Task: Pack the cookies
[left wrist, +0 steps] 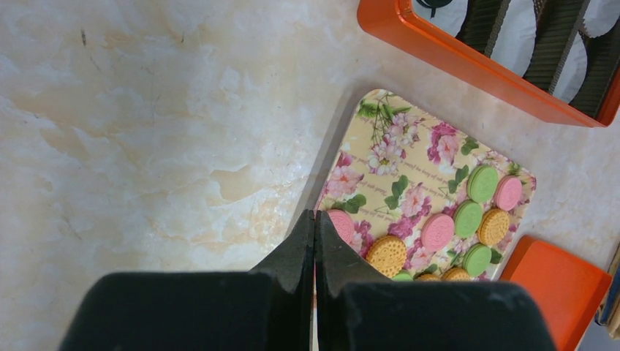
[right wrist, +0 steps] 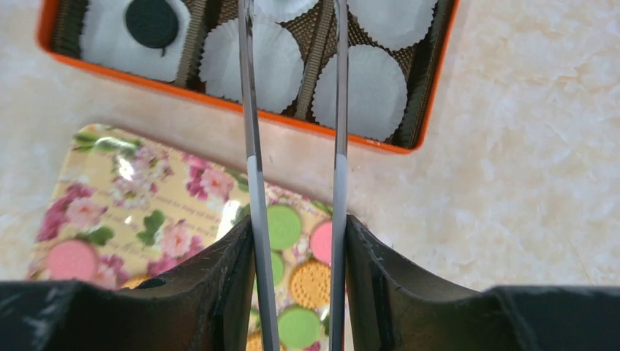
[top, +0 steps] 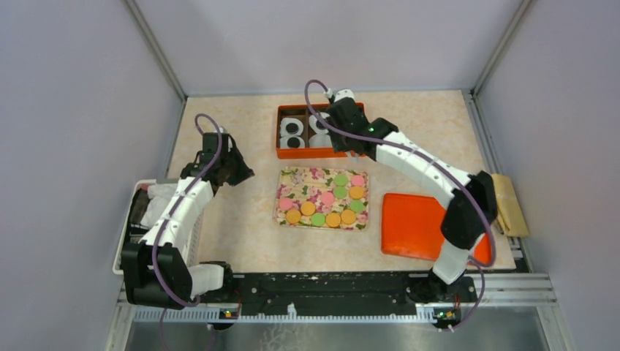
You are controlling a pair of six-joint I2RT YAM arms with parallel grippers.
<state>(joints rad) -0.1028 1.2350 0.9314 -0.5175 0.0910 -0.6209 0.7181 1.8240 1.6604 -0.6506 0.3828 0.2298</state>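
Observation:
Pink, green and orange cookies (top: 333,199) lie on a floral tray (top: 292,183) at the table's middle. Behind it stands an orange box (top: 307,153) of white paper cups; some cups hold a black cookie (right wrist: 151,22). My right gripper (right wrist: 296,227) hovers over the box's near right part, shut on a pair of metal tongs (right wrist: 251,110). The blades run over the cups with nothing between them where they show; their tips are out of view. My left gripper (left wrist: 315,216) is shut and empty, above the bare table left of the tray.
An orange lid (top: 413,225) lies to the right of the tray. A white basket (top: 135,219) sits at the table's left edge by the left arm. A folded tan cloth (top: 509,205) lies at the right edge.

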